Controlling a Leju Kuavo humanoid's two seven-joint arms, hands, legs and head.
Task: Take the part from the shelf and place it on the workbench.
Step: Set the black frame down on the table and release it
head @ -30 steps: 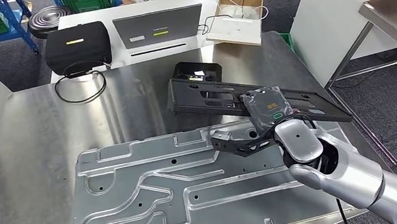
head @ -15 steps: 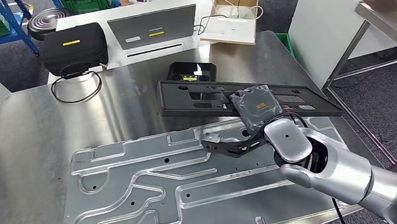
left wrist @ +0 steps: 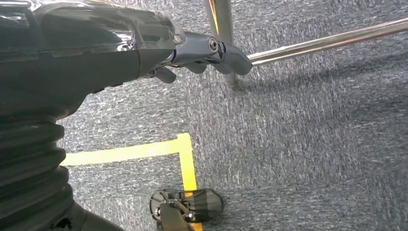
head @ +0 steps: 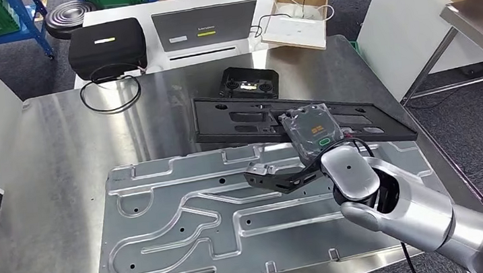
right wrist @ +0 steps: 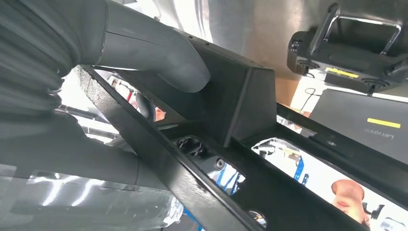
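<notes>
From my head view, my right hand (head: 313,139) grips the long black part (head: 304,117), holding it just above the steel surface (head: 59,169). The part runs crosswise, its near edge over the far edge of the big grooved metal plate (head: 234,225) that lies flat on the surface. Beyond the part, farther from me, sits a small black controller (head: 248,81). Past the surface's far edge a white table (head: 238,1) carries a black case (head: 107,45), a grey laptop (head: 205,24) and an open cardboard box (head: 294,19).

From my left wrist view, my left hand (left wrist: 211,53) hangs over grey carpet (left wrist: 312,144), its fingers (left wrist: 233,58) stretched out and holding nothing. Beyond the fingers stand shiny metal legs (left wrist: 223,29), and a yellow tape line (left wrist: 144,150) lies on the carpet.

From my right wrist view, my thumb (right wrist: 154,55) presses on the black part's frame (right wrist: 226,115), which crosses the picture in ribs and openings. The other fingers are hidden behind it. Beyond the part I see the controller (right wrist: 351,53) and the laptop (right wrist: 370,122).
</notes>
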